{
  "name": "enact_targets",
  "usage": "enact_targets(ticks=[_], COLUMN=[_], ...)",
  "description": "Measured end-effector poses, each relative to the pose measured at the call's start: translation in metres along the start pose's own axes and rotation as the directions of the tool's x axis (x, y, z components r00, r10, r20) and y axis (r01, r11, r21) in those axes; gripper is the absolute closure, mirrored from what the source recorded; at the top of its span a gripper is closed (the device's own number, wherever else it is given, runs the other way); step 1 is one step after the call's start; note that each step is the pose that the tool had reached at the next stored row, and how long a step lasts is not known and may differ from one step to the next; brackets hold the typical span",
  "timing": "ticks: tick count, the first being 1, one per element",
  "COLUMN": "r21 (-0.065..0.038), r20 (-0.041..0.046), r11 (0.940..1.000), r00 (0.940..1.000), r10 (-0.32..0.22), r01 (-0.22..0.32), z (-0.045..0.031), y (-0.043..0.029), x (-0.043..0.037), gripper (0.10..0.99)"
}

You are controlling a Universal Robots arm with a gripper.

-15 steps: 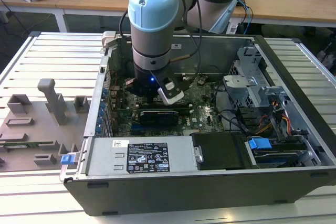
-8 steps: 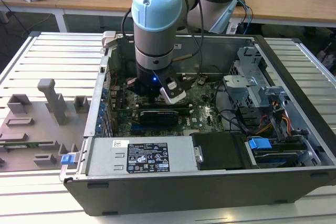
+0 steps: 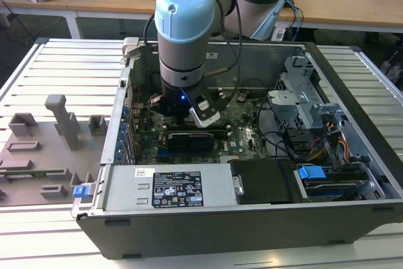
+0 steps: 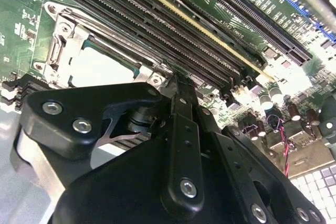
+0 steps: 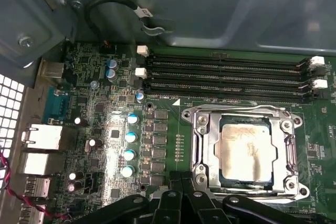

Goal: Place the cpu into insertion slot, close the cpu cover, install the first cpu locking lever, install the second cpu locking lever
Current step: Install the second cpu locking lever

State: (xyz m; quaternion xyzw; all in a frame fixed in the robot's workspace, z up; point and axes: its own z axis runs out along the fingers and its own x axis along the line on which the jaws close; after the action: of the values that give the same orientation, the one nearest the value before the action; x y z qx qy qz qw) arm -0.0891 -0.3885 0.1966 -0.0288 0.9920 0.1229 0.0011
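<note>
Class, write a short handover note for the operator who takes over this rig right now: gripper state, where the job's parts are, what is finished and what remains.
Gripper: holding nothing visible, poised low beside the socket; its fingers are shut.
The cpu sits in the insertion slot, silvery top up.
The cpu cover is down, framing the chip.
Done: chip placed, cover closed.
Left: check both locking levers; their state is not clear from these views.
Memory slots run alongside the socket, untouched.
</note>
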Motion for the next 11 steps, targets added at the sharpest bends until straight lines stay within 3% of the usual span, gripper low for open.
enact_targets(ticks=[8,9,11], r21=[0.0,0.0,-0.001], r20=[0.0006,0.0005,-0.0017], r11=[1.0,1.0,1.0], r00=[1.0,1.0,1.0], r10=[-0.001,-0.001,-0.001], r01=[0.001,0.001,0.001], z=[-0.003,-0.0051,-0.0073], y=[-0.0022,-0.0016,-0.0007], x=[0.0008,-0.0004,-0.0114], gripper=[0.98,0.98,0.98])
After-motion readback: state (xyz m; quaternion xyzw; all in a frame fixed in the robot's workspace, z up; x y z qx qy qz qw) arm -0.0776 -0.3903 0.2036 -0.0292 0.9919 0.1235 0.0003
